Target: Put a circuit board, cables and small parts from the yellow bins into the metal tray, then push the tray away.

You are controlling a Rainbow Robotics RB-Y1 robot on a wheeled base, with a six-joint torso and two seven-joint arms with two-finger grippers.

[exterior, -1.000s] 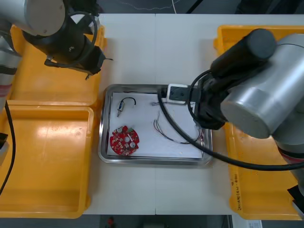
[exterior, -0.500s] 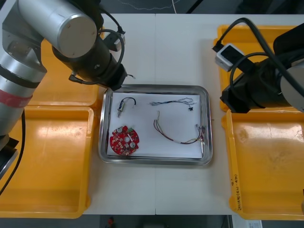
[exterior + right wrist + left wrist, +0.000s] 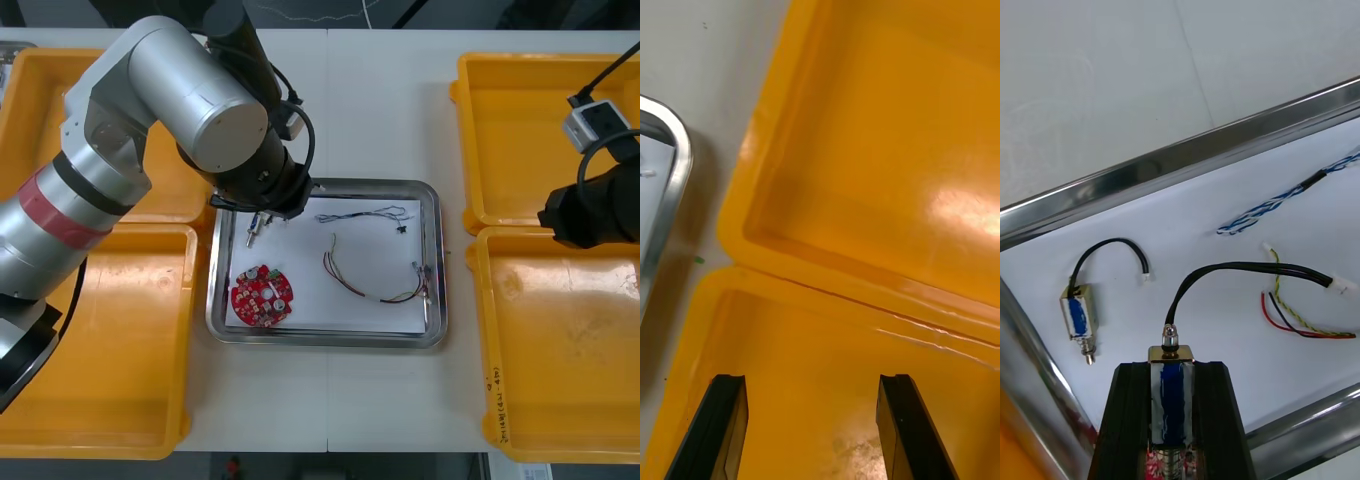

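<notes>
Left gripper (image 3: 1171,369): over the far left corner of the tray (image 3: 325,342), fingers clamped on a small metal part (image 3: 1171,401) with a black cable (image 3: 1225,268) trailing from it. Tray, mid-surface (image 3: 380,100) between the bins (image 3: 540,120): board (image 3: 263,295) at the near left corner, second part (image 3: 1078,319) lying by the left rim, blue-white cable (image 3: 365,214) along the far edge, red-yellow cable (image 3: 370,285) toward the right edge. Right gripper (image 3: 811,382): above the seam of the two right bins, fingers apart and empty.
</notes>
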